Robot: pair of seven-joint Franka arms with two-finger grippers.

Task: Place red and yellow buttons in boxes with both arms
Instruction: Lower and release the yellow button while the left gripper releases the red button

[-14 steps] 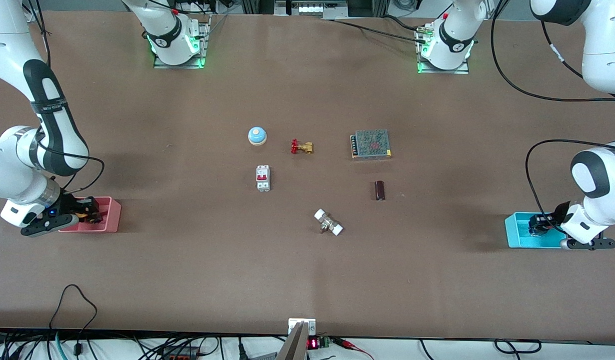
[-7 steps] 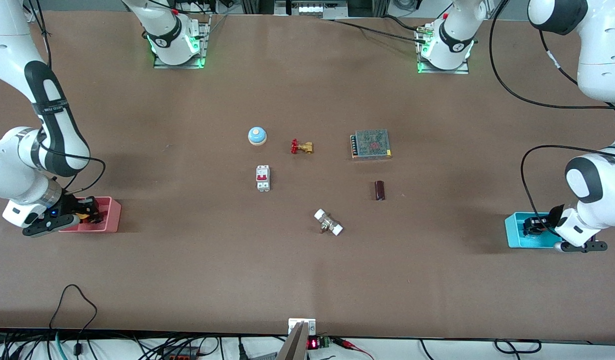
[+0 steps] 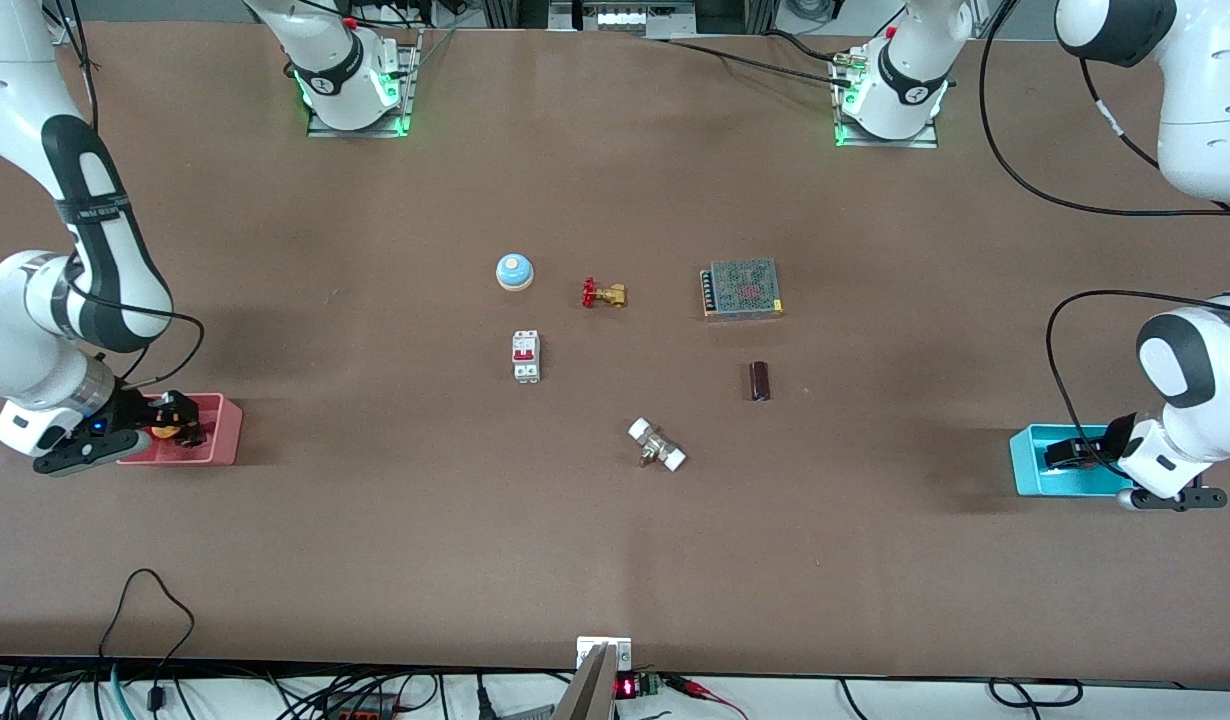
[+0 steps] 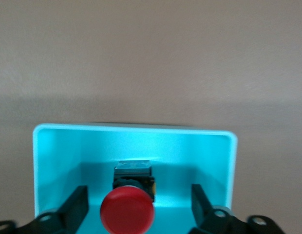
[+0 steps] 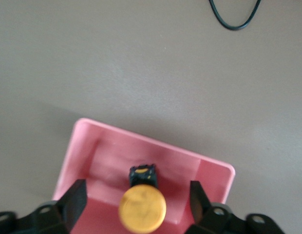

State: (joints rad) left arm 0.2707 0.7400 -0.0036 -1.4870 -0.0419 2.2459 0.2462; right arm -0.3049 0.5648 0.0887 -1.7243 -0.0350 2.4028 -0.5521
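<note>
Left end effector (image 4: 134, 207): over the cyan-blue box (image 3: 1037, 470) at the left arm's end of the bench (image 3: 615, 560); fingers (image 4: 75, 208) spread wide, clear of the button on both sides.
Red button (image 4: 127, 212): lies inside the cyan-blue box, red cap toward the wrist camera, black body toward the box wall. Only the left wrist view shows it clearly; in the front view the arm covers most of it.
Right end effector (image 5: 136, 207): over the pink-red box (image 3: 215, 440) at the right arm's end of the bench; fingers (image 5: 73, 202) wide apart, touching nothing.
Yellow button (image 5: 141, 208): inside the pink-red box, between the spread fingers but apart from both. The front view shows its orange-yellow cap (image 3: 164, 431) and black body; the right wrist view also shows both.
Mid-bench, front view only: blue dome (image 3: 514, 271), brass valve (image 3: 604, 294), circuit breaker (image 3: 526, 356).
</note>
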